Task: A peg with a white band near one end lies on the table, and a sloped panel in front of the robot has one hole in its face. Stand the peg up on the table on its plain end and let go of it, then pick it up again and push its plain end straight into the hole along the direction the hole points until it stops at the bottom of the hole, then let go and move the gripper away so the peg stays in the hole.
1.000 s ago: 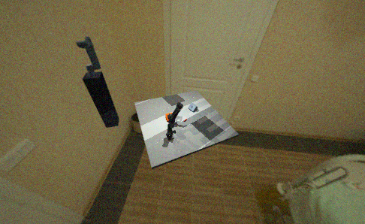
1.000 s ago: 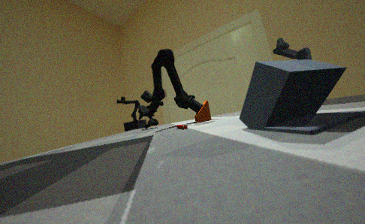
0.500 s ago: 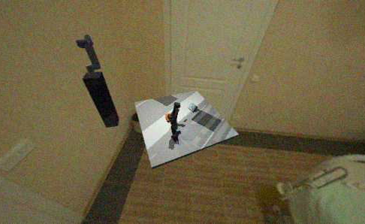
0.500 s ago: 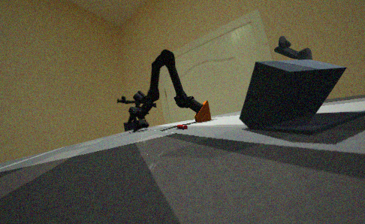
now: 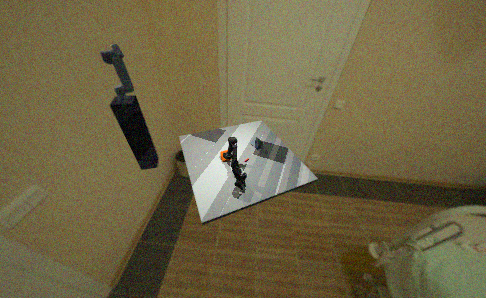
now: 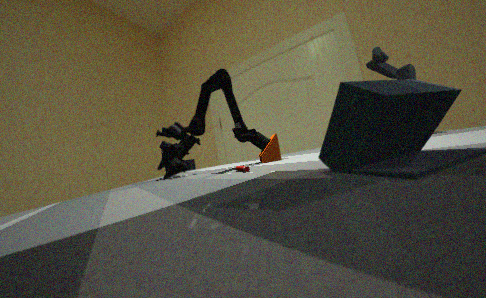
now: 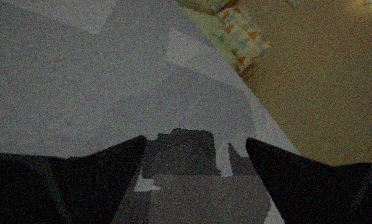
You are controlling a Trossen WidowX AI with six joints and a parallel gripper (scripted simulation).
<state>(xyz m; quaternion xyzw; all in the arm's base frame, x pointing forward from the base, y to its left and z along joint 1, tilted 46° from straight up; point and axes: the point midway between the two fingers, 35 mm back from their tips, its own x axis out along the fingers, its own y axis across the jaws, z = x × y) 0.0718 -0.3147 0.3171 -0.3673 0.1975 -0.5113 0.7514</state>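
A small red peg (image 5: 247, 160) (image 6: 242, 168) lies on the table between my gripper and the sloped panel; its white band cannot be made out. The dark blue-grey sloped panel (image 5: 258, 144) (image 6: 384, 122) leans on a flat base plate, at the right in the exterior view; no hole shows in its face. My gripper (image 5: 240, 184) (image 7: 195, 141) is open and empty, on the far side of the peg from the panel and nearer the table edge. In the exterior view it blends with dark shapes behind it. The wrist view shows neither peg nor panel.
An orange wedge (image 5: 224, 156) (image 6: 272, 149) stands at the arm's base. The white-grey table (image 5: 206, 187) (image 7: 63, 80) has an edge running diagonally at the right of the wrist view. A dark box (image 5: 134, 132) with an arm-like shape on it stands off the table's left side.
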